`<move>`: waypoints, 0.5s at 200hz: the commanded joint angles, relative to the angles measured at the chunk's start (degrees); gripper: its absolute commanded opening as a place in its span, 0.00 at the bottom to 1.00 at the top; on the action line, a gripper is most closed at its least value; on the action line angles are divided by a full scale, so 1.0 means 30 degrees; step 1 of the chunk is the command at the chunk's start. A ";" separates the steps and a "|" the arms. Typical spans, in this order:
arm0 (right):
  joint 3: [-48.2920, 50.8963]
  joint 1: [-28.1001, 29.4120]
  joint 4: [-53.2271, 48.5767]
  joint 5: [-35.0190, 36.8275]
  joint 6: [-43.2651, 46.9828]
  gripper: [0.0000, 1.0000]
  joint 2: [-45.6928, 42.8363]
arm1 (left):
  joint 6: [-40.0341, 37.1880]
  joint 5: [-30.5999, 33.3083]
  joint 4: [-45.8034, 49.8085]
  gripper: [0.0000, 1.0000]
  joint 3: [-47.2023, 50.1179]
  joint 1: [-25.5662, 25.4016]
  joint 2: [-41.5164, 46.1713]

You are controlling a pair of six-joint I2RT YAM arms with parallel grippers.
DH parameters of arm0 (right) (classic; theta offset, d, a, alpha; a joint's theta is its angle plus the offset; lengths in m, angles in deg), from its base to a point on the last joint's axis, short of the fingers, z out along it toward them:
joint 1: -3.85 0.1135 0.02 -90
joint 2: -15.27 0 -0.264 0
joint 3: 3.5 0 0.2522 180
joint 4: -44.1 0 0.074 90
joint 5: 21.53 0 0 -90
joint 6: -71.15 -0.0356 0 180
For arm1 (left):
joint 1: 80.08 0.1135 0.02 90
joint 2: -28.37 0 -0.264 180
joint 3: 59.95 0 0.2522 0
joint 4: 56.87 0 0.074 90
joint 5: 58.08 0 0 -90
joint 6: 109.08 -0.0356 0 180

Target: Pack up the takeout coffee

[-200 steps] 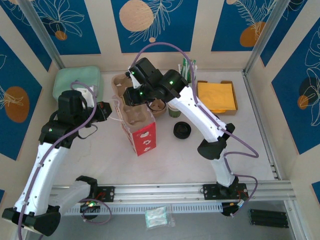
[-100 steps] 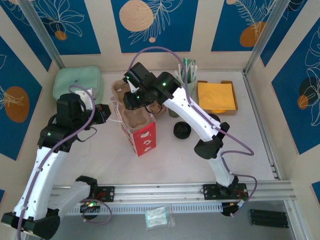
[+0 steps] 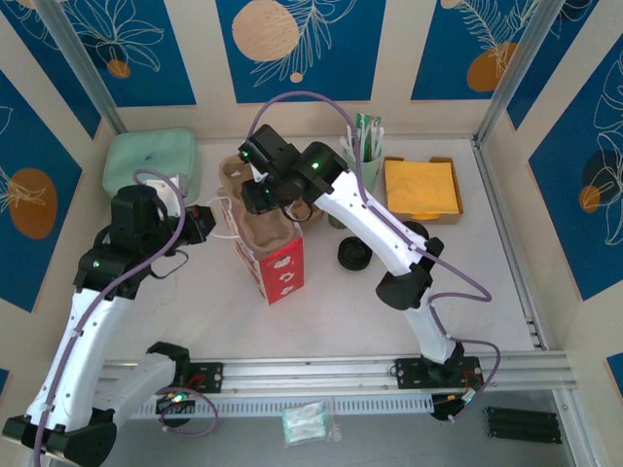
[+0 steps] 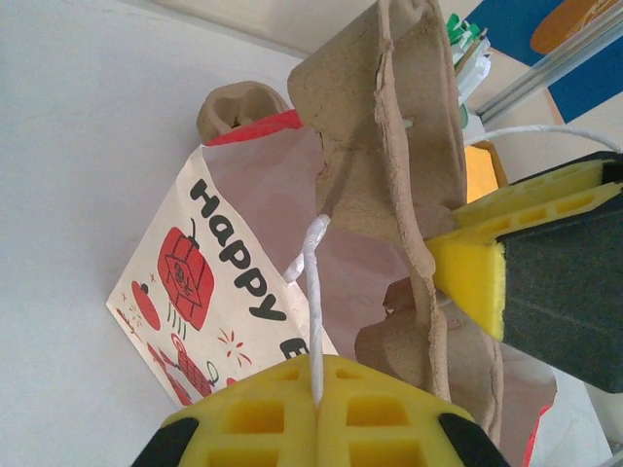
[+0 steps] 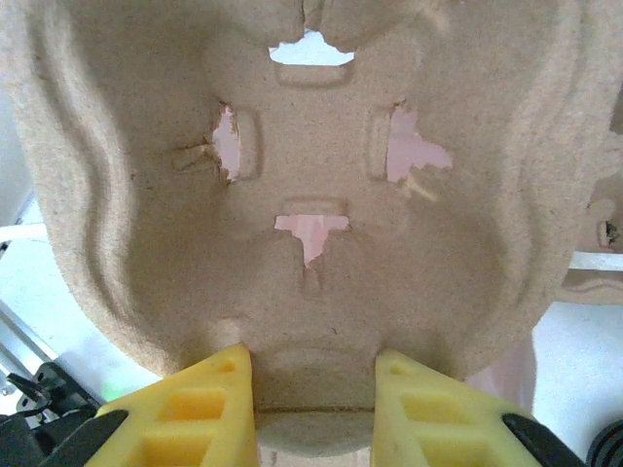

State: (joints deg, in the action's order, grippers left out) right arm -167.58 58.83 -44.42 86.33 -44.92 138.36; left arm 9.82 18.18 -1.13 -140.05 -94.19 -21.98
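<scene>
Takeout coffee [image 3: 336, 221] stands on the surface [image 3: 195, 292] toward the back. It is mostly hidden behind the right arm, so only a sliver of its dark green side shows, just right of the paper bag [image 3: 280, 265], and its top cannot be made out.

The bag, red and white with "Happy" printed on its side, stands upright near the middle of the surface. A brown pulp cup carrier [image 3: 261, 230] lies flat across the bag's open mouth.

The right pincer [image 5: 313, 401] is partly open at the carrier's rim, its yellow fingers apart. From above, this pincer sits at the back edge of the bag.

The left pincer [image 4: 316, 394] is closed tight on the bag's white cord handle [image 4: 313, 292]. The cord runs up from between its fingers to the bag's left side.

A stack of black lids [image 3: 353, 255] lies on the surface just right of the bag. Farther back stand a cup of sticks [image 3: 367, 146] and a tray of orange napkins [image 3: 421, 187]. A pale green box [image 3: 146, 161] sits in the back left corner.
</scene>
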 commanded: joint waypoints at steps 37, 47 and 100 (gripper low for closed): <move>0.0016 0.0364 -0.0703 0.0627 0.0357 0.27 0.0142 | 0.0619 0.0946 -0.0150 0.00 0.0154 0.0165 0.0929; 0.0023 0.0402 -0.0801 0.0606 0.0364 0.27 0.0133 | 0.0649 0.0946 -0.0165 0.00 0.0238 0.0191 0.0995; 0.0121 0.0642 -0.1323 0.0368 0.0236 0.27 0.0170 | 0.0830 0.1002 -0.0230 0.00 0.0478 0.0175 0.1197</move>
State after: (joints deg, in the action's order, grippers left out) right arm -167.56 59.99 -46.47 87.38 -44.70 138.40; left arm 11.51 20.41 -1.15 -138.98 -94.16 -19.24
